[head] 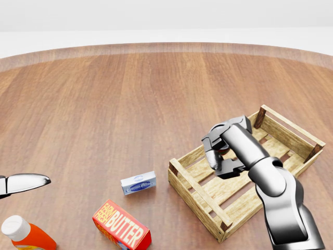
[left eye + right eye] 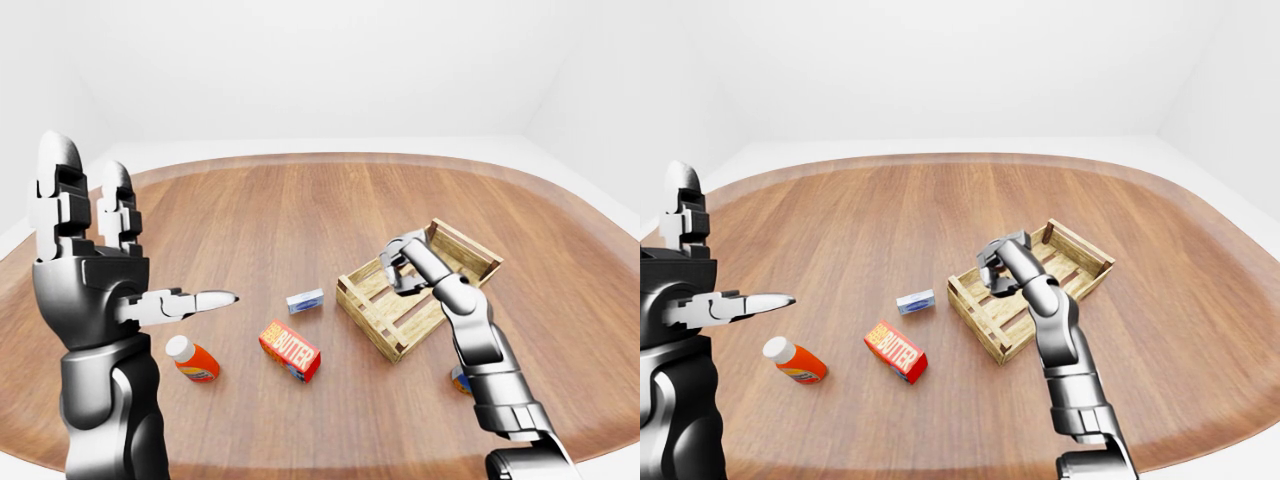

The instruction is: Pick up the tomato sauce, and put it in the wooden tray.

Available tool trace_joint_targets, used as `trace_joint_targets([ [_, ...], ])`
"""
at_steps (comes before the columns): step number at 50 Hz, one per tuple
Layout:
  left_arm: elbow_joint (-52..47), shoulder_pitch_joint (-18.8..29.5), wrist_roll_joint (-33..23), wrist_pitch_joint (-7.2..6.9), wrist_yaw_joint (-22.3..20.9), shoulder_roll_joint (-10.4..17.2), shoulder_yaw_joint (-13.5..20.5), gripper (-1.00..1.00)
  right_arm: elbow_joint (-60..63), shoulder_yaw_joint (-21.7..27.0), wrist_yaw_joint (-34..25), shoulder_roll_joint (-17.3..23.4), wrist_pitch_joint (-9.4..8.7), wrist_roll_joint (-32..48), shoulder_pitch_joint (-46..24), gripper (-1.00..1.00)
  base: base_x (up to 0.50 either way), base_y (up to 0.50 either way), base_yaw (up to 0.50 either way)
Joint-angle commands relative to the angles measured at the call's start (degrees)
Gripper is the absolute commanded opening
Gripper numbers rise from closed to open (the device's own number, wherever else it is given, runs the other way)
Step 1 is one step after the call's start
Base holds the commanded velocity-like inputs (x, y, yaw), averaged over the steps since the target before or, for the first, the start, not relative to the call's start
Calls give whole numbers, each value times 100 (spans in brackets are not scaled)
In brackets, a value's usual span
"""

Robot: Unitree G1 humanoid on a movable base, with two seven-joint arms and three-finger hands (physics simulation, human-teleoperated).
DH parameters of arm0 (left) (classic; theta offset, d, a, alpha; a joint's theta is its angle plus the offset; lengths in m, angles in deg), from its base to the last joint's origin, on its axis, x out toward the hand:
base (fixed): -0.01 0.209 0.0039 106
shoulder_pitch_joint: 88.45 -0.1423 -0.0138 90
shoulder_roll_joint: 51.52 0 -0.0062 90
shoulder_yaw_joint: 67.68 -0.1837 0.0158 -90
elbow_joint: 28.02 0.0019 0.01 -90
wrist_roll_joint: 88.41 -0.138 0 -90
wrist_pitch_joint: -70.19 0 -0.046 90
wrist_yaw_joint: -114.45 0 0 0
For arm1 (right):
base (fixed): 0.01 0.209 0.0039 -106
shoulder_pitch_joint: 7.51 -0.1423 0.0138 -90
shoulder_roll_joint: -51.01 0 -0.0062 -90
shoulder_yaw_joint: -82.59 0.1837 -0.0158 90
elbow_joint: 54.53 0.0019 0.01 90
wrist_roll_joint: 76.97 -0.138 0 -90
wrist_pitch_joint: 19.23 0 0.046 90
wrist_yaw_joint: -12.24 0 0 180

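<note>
You cannot make out the tomato sauce plainly in any view. If it is there, it is buried inside your right robot hand. That hand's fingers are curled tightly inward, and only a dark sliver shows between them, so whether they grip anything cannot be told. The hand sits low over the wooden tray, above the slats near the tray's upper-left wall in the head view.

The tray lies at an angle on the tabletop, to the right of centre. Left of it, and apart from it, lies a small blue-and-white box. Below that is a red butter box, and further left an orange bottle with a white cap lies on its side.

Your left robot hand is raised at the left of the left-eye view. It is spread wide and holds nothing, with two fingers upright and the thumb pointing right.

A small object on the tabletop is partly hidden behind your right forearm.
</note>
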Motion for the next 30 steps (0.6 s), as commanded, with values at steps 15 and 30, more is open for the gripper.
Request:
trace_joint_targets([
  [15, 38, 16, -4, 0, 17, 8, -23, 100, -484, 479, -431, 188, 0, 765, 13, -100, 0, 0, 0],
  [30, 5, -30, -13, 0, -10, -13, -8, 100, -1886, 882, 785, 359, 0, -261, -478, -100, 0, 0, 0],
])
